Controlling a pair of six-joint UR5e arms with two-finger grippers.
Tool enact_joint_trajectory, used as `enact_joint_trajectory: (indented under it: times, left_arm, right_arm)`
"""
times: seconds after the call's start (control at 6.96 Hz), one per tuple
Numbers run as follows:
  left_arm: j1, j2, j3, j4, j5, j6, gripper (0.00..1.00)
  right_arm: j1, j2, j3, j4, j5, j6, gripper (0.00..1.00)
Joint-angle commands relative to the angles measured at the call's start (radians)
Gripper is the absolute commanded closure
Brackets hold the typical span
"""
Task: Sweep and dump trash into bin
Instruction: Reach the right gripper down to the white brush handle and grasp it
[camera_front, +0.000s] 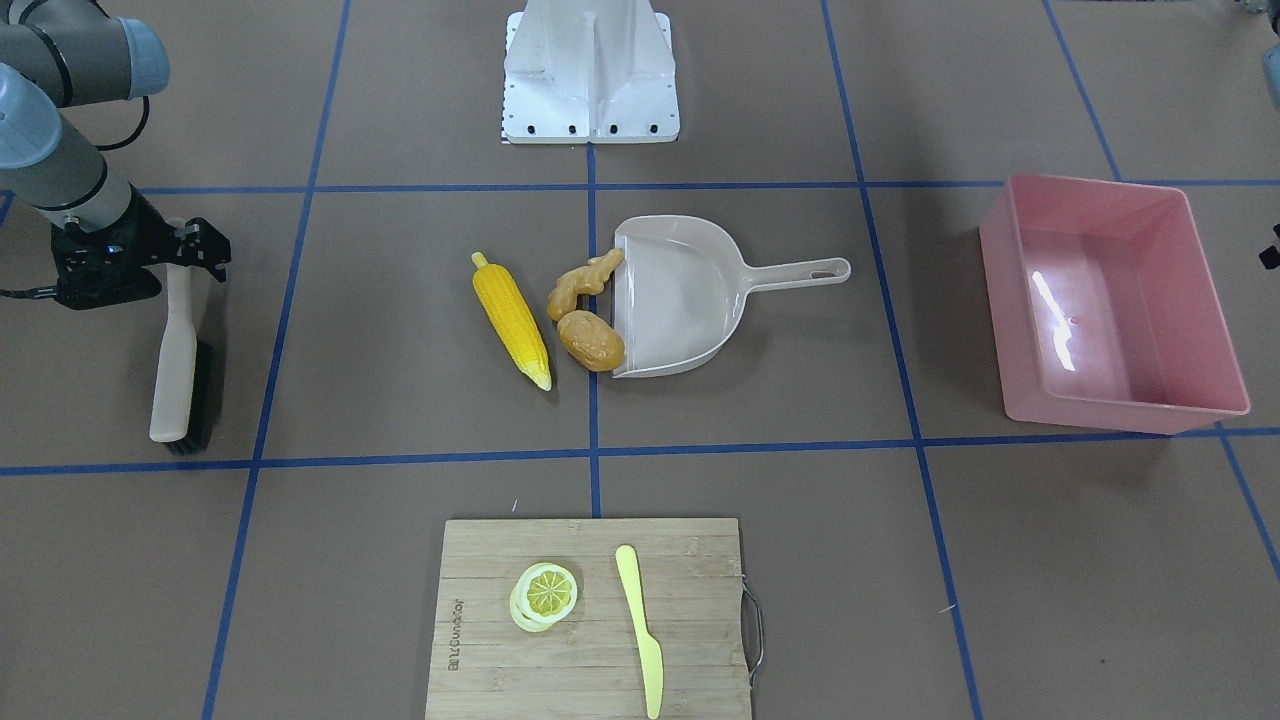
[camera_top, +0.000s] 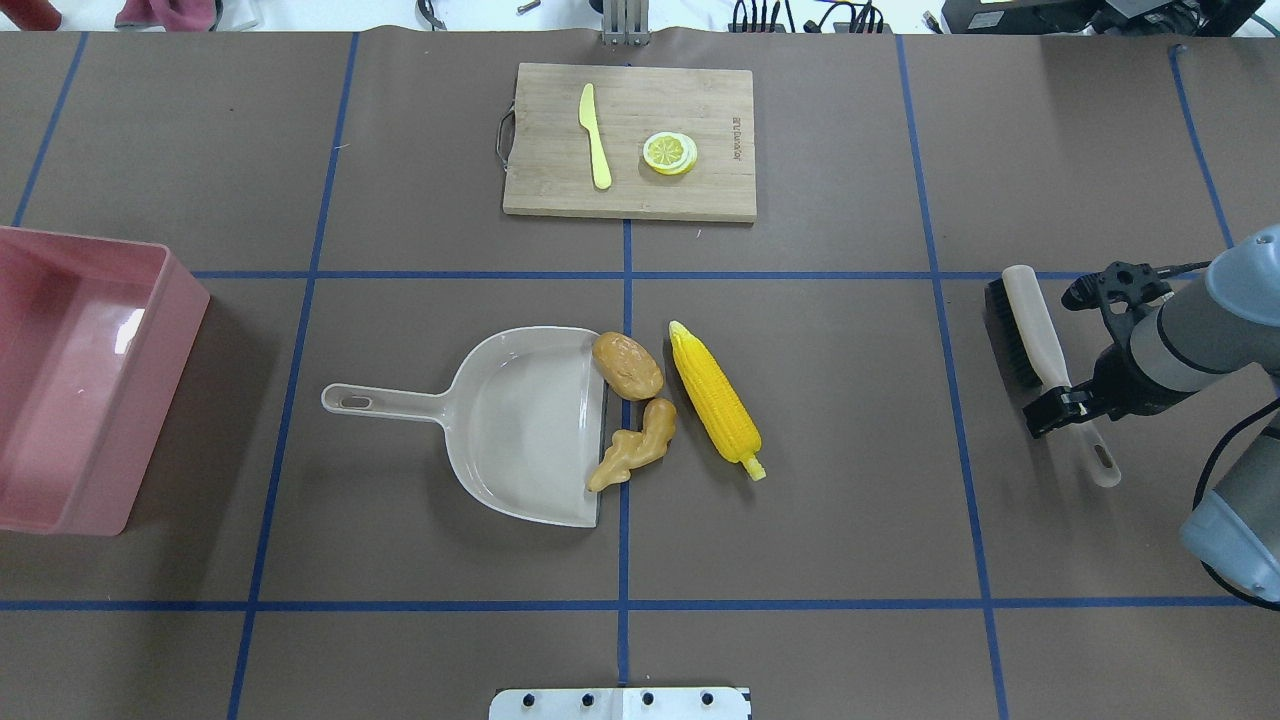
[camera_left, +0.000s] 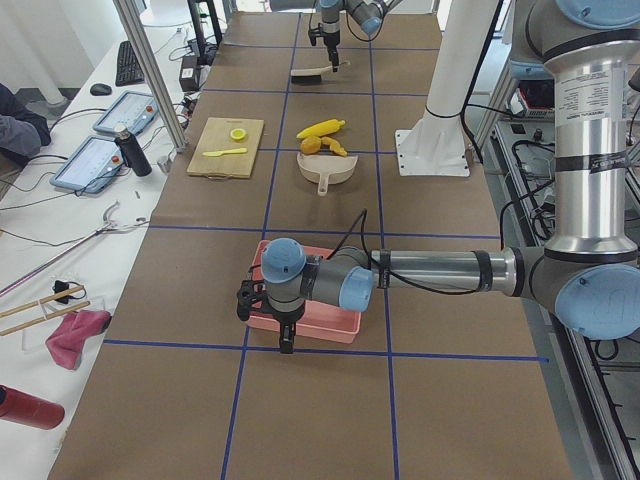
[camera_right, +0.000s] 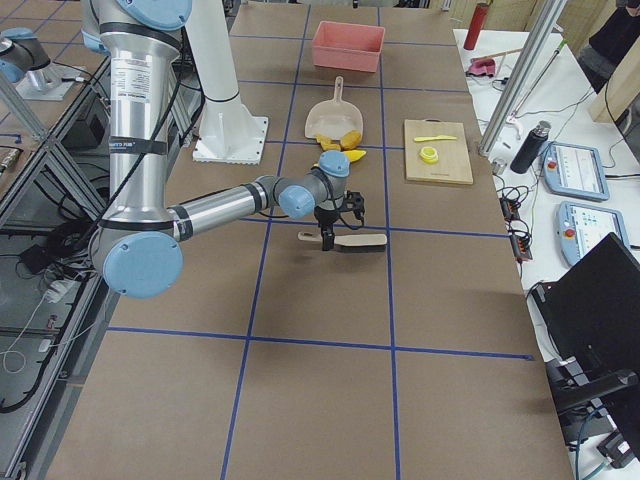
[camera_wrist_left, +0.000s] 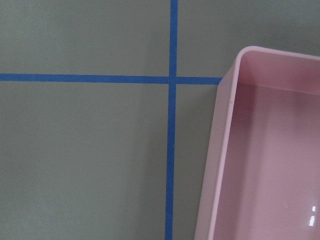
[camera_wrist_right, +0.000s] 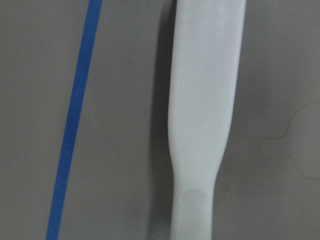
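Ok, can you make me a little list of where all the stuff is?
to sweep: corn, ginger and potato, lying at the dustpan mouth
bin: pink, empty, far to the robot's left
brush: lying down, right gripper at its handle, grip unclear
left gripper: by the bin's corner, open or shut unclear
cutting board: lemon slices and knife

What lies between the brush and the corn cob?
Nothing separates brush and corn cob but bare table and one blue tape line; the overhead view shows it.
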Motion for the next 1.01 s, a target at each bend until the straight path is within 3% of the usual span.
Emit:
enact_joint_trajectory:
  times: [0.0, 0.14, 0.57, 0.86]
  left_arm:
    - [-0.045, 0.028, 0.001, 0.005, -0.076, 0.002, 0.02]
    - [-0.061, 0.029, 0.002, 0.035, -0.087, 0.002, 0.02]
    - [-0.07, 0.026, 0.004, 0.11, -0.061, 0.001, 0.02]
    - [-0.084, 0.023, -0.001, 0.121, -0.054, 0.0, 0.02]
  right_arm:
    - [-0.011, 0.001, -0.007, 0.003, 0.006, 0.039, 0.02]
    - [-0.01, -0.005, 0.008, 0.004, 0.012, 0.043, 0.09]
    - [-0.005, -0.031, 0.043, 0.001, 0.028, 0.034, 0.85]
    - [-0.005, -0.045, 0.037, -0.003, 0.014, 0.03, 0.99]
